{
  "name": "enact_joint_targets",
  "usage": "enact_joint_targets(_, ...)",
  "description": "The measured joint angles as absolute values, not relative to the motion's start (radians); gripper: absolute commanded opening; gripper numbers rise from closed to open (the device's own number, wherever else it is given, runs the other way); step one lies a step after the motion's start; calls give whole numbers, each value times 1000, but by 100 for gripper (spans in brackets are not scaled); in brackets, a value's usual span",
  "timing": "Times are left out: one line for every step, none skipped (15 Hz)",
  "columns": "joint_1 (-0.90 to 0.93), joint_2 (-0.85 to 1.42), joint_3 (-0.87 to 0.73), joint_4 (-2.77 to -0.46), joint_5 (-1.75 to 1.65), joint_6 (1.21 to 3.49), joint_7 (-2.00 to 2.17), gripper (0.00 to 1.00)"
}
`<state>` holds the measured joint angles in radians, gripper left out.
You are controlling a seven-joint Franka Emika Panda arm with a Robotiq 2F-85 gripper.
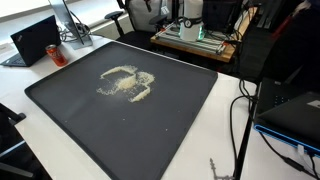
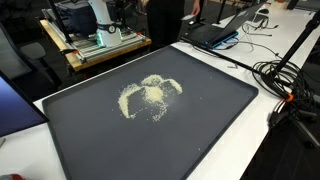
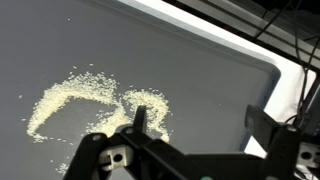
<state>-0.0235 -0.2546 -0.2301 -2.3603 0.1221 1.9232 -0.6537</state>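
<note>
Grains (image 3: 70,88), pale and loose, lie scattered just ahead of and below my end effector (image 3: 198,118). In the wrist view its jaws stand wide apart and hold nothing. One finger (image 3: 140,118) hangs over the near edge of the spill, well above the grains and not touching them.

The grains form a curved arc with a denser patch beside it, near the middle of a dark mat (image 3: 200,55). I judge them very light and free-running, so there is no single body to take hold of. Pinching would catch only a few, and any nudge would spread them. A flat finger edge drawn along the mat at the rim of the pile looks like the only useful contact. The mat seems smooth and its low rim should keep the grains in.

In both exterior views the spill (image 1: 128,83) (image 2: 150,95) sits alone on the mat, with nothing between it and the arm's approach. Beyond the mat the white tabletop (image 2: 230,140) carries black cables (image 2: 285,75) near one corner. Farther off stand a laptop (image 1: 35,40) and a wooden cart (image 2: 100,42) with a lit device, all well apart.
</note>
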Motion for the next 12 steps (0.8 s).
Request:
enact_joint_targets(-14, -275, -211, -2374, 138, 1915, -664, 100)
enact_joint_targets(-3, -299, -194, -2389, 153, 1908, -675, 100)
enact_joint_targets(9, -324, -178, -2403, 167, 1902, -685, 100)
enact_joint_targets(24, -351, -164, -2418, 180, 1896, -696, 100)
enact_joint_targets(37, -376, -153, -2429, 193, 1888, -705, 100)
enact_joint_targets(51, -402, -144, -2439, 203, 1877, -714, 100)
enact_joint_targets(64, -427, -137, -2446, 213, 1865, -723, 100)
enact_joint_targets(76, -451, -133, -2452, 219, 1851, -732, 100)
enact_joint_targets(86, -473, -131, -2458, 226, 1834, -742, 100)
enact_joint_targets(93, -492, -132, -2461, 232, 1817, -755, 100)
enact_joint_targets(96, -509, -133, -2461, 236, 1797, -770, 100)
enact_joint_targets(97, -522, -135, -2461, 240, 1780, -786, 100)
